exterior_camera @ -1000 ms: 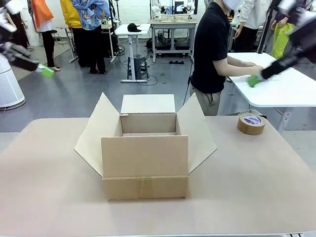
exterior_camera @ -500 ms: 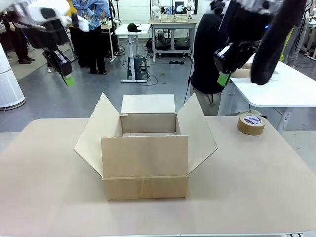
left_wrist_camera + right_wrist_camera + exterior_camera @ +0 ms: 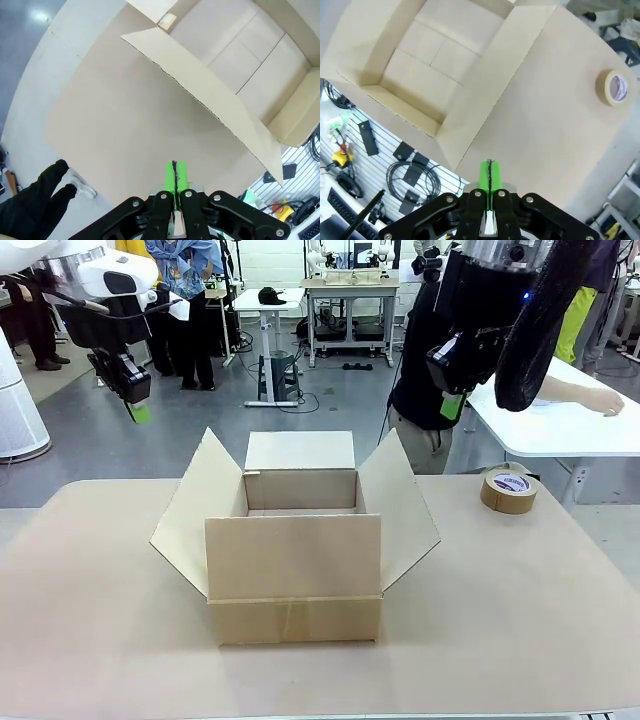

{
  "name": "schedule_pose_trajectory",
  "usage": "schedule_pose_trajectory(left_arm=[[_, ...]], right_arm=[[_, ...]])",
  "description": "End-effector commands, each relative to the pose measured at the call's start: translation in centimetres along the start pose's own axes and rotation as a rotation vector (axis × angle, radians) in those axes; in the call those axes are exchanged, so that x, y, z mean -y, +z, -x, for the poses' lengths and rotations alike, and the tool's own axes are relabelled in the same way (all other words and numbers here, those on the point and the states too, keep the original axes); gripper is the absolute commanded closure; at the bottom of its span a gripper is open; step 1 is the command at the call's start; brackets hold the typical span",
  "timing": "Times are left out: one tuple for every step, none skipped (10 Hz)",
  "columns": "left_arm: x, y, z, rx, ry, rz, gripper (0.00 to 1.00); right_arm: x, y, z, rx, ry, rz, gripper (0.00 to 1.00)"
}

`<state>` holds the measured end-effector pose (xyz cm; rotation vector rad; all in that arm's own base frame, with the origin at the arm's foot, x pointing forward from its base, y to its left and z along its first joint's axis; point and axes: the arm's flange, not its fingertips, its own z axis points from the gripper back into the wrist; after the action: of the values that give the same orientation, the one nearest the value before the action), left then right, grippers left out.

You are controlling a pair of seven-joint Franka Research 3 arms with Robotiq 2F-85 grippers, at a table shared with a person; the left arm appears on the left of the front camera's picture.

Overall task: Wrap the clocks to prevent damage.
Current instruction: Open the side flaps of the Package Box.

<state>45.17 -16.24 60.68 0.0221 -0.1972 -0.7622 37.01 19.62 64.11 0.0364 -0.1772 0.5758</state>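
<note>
Front view, nearest first: a tan tabletop [image 3: 90,640] carries an open brown cardboard box [image 3: 293,570] at its middle, four flaps spread and its long side running front to back across the table. Just beyond the box, toward the right far corner, a roll of brown packing tape [image 3: 508,489] lies flat, apart from the right flap.

High above the far side hang both arms. The left gripper [image 3: 140,412] sits over the tabletop beyond the left flap, and the right gripper [image 3: 452,405] hangs beyond the right flap. Each has its green pads pressed together on nothing, and both wrist views show the pads as one closed seam. From both wrists the box floor reads as bare cardboard.

Where the clocks are I cannot tell, so their direction from either gripper is unsettled. What can be judged is that the box lies below and between the two grippers, about equally near each, while the tape roll is nearer the right arm.

Farther back, a person's hand [image 3: 605,400] rests on a white table [image 3: 560,435]; wrapping has likely not begun.
</note>
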Motion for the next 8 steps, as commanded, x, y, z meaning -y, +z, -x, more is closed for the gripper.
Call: schedule_pose_trajectory(left_arm=[[1.1,-0.7,-1.2,-0.028,0.14,-0.001,0.99],[2.6,-0.5,-2.3,-0.031,0.208,-0.014,0.99],[4.0,-0.1,-3.5,-0.034,0.266,-0.027,0.99],[5.2,0.1,-4.9,-0.036,0.312,-0.013,0.99],[6.2,-0.4,-6.1,-0.043,0.36,-0.017,0.99],[7.3,-1.7,-7.2,-0.058,0.402,-0.027,0.99],[8.2,-3.2,-8.0,-0.067,0.439,-0.044,0.99],[8.7,-4.9,-8.4,-0.057,0.47,-0.064,0.99]], right_arm=[[-1.5,-1.9,-0.8,-0.029,-0.067,0.045,0.99],[-3.0,-2.2,-1.3,-0.002,-0.101,0.029,0.99],[-4.6,-2.4,-1.8,0.008,-0.141,0.021,0.99],[-6.1,-2.9,-2.5,0.016,-0.208,0.008,0.99],[-6.9,-3.7,-3.2,0.011,-0.265,0.023,0.99],[-7.2,-4.8,-4.0,0.003,-0.311,0.039,0.99],[-7.3,-6.0,-4.5,0.006,-0.342,0.049,0.99],[-6.9,-7.4,-4.6,0.015,-0.381,0.058,0.99]])
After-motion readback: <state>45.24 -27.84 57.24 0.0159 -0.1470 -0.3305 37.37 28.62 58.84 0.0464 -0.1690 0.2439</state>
